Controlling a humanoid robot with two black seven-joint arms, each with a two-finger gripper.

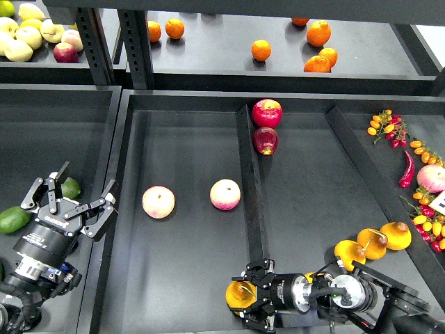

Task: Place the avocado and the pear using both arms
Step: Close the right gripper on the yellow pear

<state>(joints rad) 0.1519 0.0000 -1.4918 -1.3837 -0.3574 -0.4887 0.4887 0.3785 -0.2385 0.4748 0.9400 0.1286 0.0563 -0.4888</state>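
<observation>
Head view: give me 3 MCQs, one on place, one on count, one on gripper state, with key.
1. Where are the two pink-yellow apples?
A. Upper shelf
B. Wide middle bin
C. Right-hand bin

2. How many golden pears lie loose at the right edge of the right-hand bin?
A. One
B. Three
C. Five

3. What is the right gripper doing?
A. Closed around a pear
B. Open and empty
C. Holding a chilli

Key:
1 B, both sit on the floor of the middle bin, left of the divider.
2 B, three pears touch in a row.
3 A, its fingers wrap the golden fruit.
</observation>
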